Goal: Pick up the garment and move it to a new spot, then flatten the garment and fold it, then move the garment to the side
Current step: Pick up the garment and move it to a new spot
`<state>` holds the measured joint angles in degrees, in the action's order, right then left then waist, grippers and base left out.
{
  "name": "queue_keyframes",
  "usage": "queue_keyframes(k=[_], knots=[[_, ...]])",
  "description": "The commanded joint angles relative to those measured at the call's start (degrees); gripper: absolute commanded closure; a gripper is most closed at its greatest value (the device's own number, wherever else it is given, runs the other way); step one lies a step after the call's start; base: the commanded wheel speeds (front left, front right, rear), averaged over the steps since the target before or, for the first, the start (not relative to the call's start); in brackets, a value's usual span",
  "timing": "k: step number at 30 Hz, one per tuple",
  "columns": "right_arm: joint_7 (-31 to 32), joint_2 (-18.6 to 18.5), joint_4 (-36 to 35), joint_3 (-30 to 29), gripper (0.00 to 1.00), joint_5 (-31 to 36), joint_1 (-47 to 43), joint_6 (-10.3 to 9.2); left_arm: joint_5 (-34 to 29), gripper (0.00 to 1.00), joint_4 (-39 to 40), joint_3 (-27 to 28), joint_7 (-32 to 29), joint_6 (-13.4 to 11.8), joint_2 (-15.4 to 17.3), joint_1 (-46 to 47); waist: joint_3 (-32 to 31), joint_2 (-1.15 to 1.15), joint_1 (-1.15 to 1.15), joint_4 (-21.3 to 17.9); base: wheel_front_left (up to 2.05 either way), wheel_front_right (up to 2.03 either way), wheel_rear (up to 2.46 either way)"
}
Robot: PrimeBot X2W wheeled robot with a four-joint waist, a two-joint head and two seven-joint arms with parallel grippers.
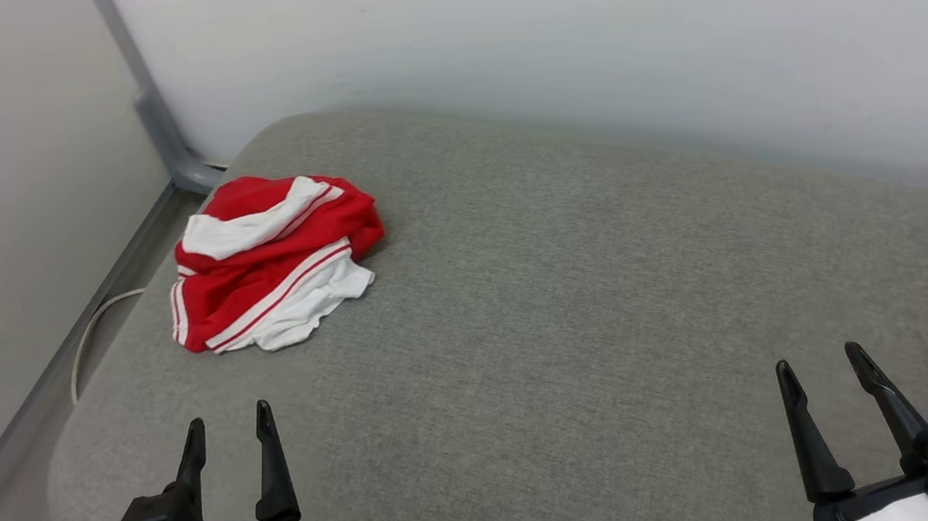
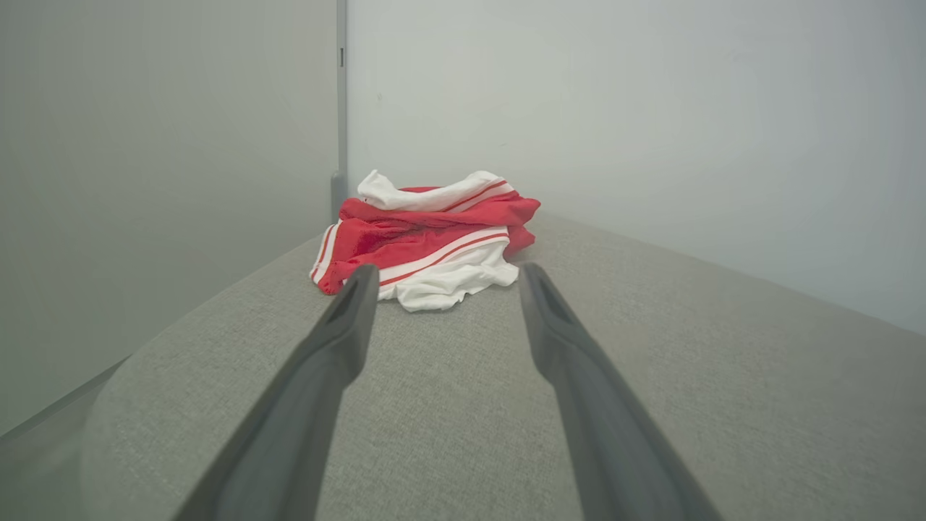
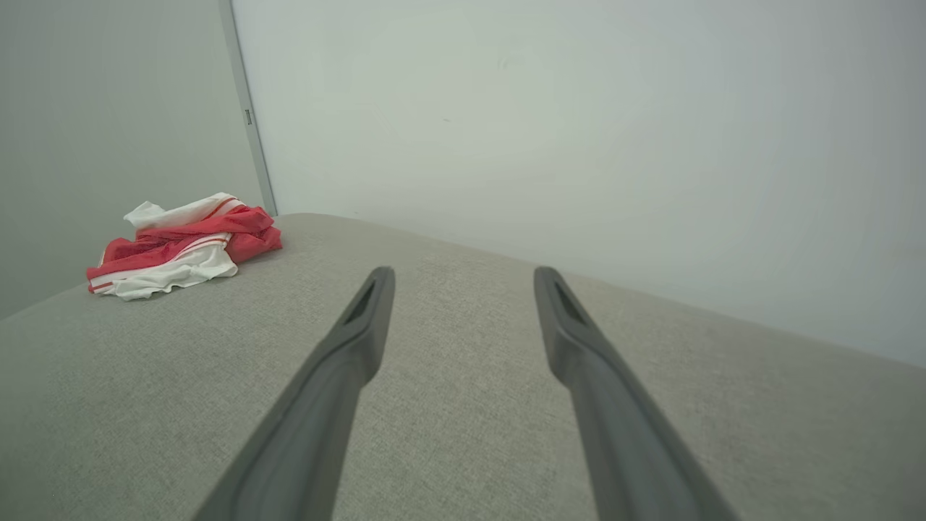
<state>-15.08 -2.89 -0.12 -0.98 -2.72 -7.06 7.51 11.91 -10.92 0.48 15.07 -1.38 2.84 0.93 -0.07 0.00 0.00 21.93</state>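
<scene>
The garment (image 1: 272, 260) lies crumpled in a red and white heap near the far left corner of the grey cushion; its lettering and number are hidden in the folds. Straight ahead of my left gripper (image 2: 443, 271) the garment (image 2: 427, 239) sits a short way beyond the fingertips. My left gripper (image 1: 229, 418) is open and empty at the lower left. My right gripper (image 1: 820, 360) is open and empty at the lower right, far from the garment (image 3: 181, 246), which lies off to the left in the right wrist view, well clear of the right gripper (image 3: 463, 271).
The grey fabric cushion (image 1: 565, 301) spreads wide, with a rounded left edge dropping to the floor. Pale walls stand behind and to the left, joined by a grey post (image 1: 149, 104). A white cable (image 1: 88, 338) runs along the floor at the left.
</scene>
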Motion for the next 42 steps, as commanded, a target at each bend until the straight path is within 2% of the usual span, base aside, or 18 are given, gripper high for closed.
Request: queue_keyframes(k=[1,8,19,25,30,34,42], knots=[[-0.1,0.0,-0.1,0.2,0.0,0.2,-0.2,-0.04,-0.2,0.0,-0.1,0.2,0.2,0.3,0.1,0.3,0.1,0.0,0.0,2.4,0.0,0.0,0.0],[-0.1,0.0,0.0,0.7,0.0,0.2,0.0,-0.04,-0.2,0.0,-0.2,1.1,0.2,0.0,0.1,-0.1,0.1,0.0,0.0,7.1,0.0,0.0,0.0],[-0.1,0.0,0.9,2.3,0.0,1.0,2.1,-0.04,0.6,0.0,0.6,3.2,0.2,-0.6,0.1,-1.0,1.1,0.0,0.0,7.9,0.0,0.0,0.0],[-0.1,0.0,0.3,1.4,0.0,1.5,1.5,-0.04,-1.7,0.0,-1.7,3.6,0.2,2.3,0.3,3.6,1.5,0.0,0.0,7.4,0.0,0.0,0.0],[-0.1,0.0,-0.8,1.4,0.0,3.2,3.0,-0.04,-1.3,0.0,-5.1,6.2,0.2,5.5,2.6,12.1,4.1,0.0,0.0,4.4,0.0,0.0,0.0],[-0.1,0.0,-1.8,1.0,0.0,4.8,4.1,-0.04,-0.5,0.0,-9.3,7.3,0.2,7.3,5.8,20.4,6.7,0.0,0.0,1.8,0.0,0.0,0.0],[-0.1,0.0,-4.2,0.4,0.0,8.0,7.0,-0.04,1.8,0.0,-17.7,4.6,-0.3,8.7,13.0,36.6,12.4,0.0,0.0,-2.6,0.0,0.0,0.0]])
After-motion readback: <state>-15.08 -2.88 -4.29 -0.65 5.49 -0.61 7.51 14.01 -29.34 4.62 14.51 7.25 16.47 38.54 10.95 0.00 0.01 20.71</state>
